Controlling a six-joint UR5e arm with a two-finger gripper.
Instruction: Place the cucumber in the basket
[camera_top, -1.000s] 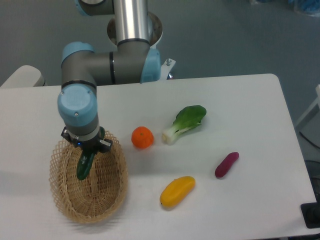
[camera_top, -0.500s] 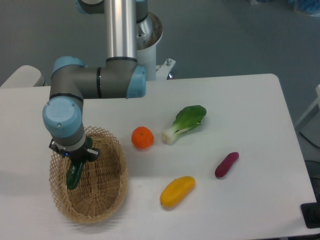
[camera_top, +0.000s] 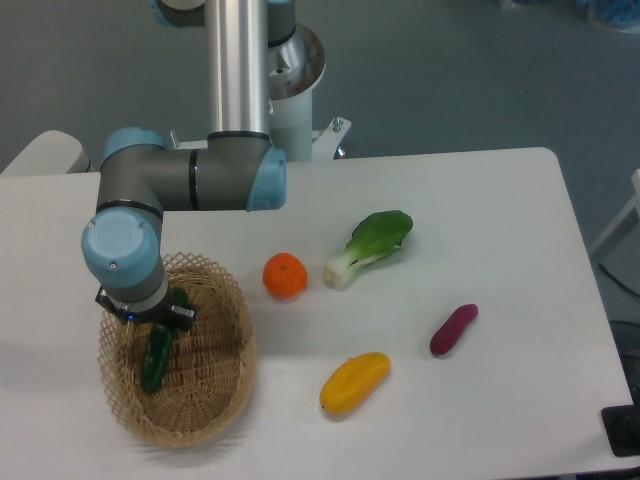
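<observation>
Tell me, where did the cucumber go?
The cucumber is at the left side of the camera view, inside the basket near its left edge, just under the robot's hand, well left of the orange.

Even soft light, faint shadows, slight blur

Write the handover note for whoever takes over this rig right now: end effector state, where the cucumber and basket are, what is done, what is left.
End effector: low over the basket's left half, mostly hidden under the wrist; cannot tell whether it has let go.
Cucumber: inside the basket, its upper end at the end effector, its lower end toward the basket floor.
Done: cucumber carried into the basket.
Left: confirm release, then lift the arm clear.
Orange, bok choy, yellow fruit and purple vegetable lie on the table, untouched.
</observation>
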